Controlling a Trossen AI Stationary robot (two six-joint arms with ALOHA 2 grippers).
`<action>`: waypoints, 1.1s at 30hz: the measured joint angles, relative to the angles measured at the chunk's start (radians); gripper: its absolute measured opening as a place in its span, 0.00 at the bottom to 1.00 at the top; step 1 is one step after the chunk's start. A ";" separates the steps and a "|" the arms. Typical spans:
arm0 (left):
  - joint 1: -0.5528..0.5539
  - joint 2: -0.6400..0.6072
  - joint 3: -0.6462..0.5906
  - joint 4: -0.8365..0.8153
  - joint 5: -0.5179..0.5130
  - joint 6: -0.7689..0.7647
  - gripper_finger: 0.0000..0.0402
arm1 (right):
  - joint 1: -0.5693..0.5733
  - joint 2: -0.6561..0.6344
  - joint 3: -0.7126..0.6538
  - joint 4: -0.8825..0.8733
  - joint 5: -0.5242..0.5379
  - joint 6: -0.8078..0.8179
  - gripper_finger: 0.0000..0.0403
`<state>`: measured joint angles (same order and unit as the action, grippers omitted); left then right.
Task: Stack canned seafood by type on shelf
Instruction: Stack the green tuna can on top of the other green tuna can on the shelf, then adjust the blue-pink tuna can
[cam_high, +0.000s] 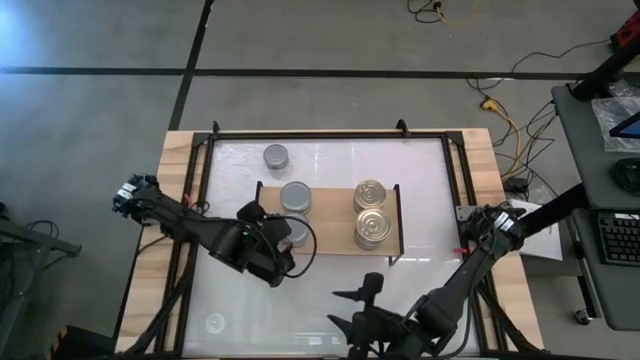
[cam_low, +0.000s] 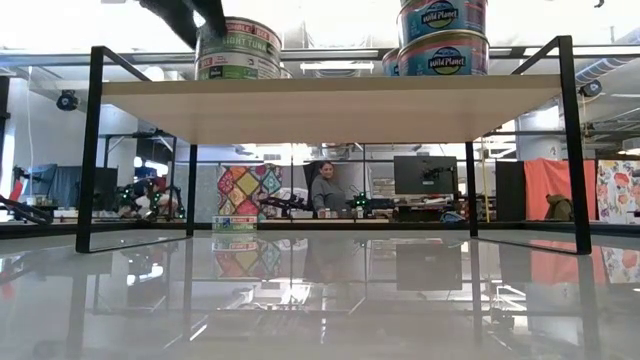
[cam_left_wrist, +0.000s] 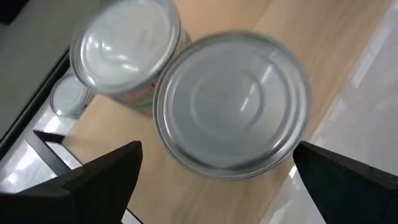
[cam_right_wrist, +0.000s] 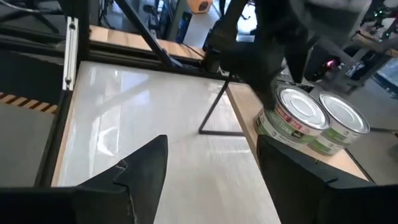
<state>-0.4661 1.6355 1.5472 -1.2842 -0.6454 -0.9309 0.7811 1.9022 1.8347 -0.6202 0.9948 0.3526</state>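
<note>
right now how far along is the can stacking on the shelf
Nearly done. Gold-topped cans and sit on the shelf, apparently stacked in the low view. The open left gripper straddles a silver-topped can on the shelf beside another. One silver can is still on the table; the right gripper waits.

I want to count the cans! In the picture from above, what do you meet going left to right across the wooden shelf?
Left tool over a silver can → another silver can → two gold-topped cans, one behind the other.
</note>
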 joint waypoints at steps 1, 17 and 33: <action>0.000 0.000 0.015 -0.003 -0.001 0.007 1.00 | 0.000 0.000 0.000 -0.006 0.000 0.001 0.61; 0.015 -0.119 0.234 -0.261 -0.179 0.142 0.95 | 0.006 -0.107 0.012 -0.260 0.001 -0.013 0.76; 0.802 -0.271 -0.005 0.242 0.204 0.703 0.91 | -0.033 -0.245 -0.006 -0.494 0.000 0.038 0.86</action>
<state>0.3355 1.3642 1.5421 -1.0419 -0.4414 -0.2281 0.7484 1.6571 1.8288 -1.1142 0.9952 0.3908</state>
